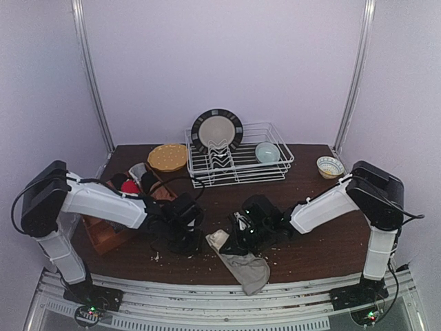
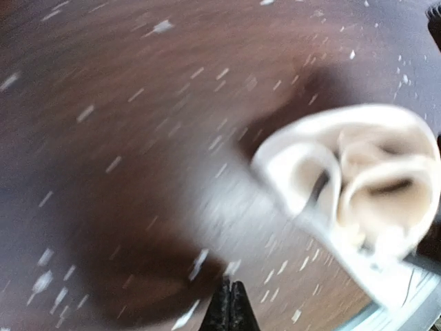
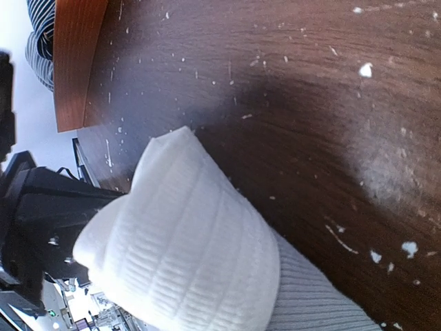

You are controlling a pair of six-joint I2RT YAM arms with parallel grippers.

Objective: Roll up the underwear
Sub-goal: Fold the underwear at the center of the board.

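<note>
Soft, light and limp, by the look of it: grey-beige underwear (image 1: 247,267) flat at the near middle of the counter (image 1: 324,238), far-left end already curled into a cream ribbed roll (image 1: 219,239), loose tail trailing near and right. Probably weighs next to nothing, sags wherever unsupported and springs open if let go. Not fragile, and likely not slippery, given the ribbing. Best taken at the roll itself, pinched across its thick lip so the layers stay together, rather than by the thin tail. Just left of the roll, left hand (image 1: 178,236), with fingertips (image 2: 236,314) seemingly pressed together on nothing, though blurred. Just right of the roll and low over the cloth, right hand (image 1: 247,231); cannot tell whether apart or together, no fingers showing in its own wrist view. Further left, wooden box (image 1: 103,234) holding a red pair (image 1: 129,186) and a black pair (image 1: 147,182); striped pair (image 3: 38,27) inside it too.
</note>
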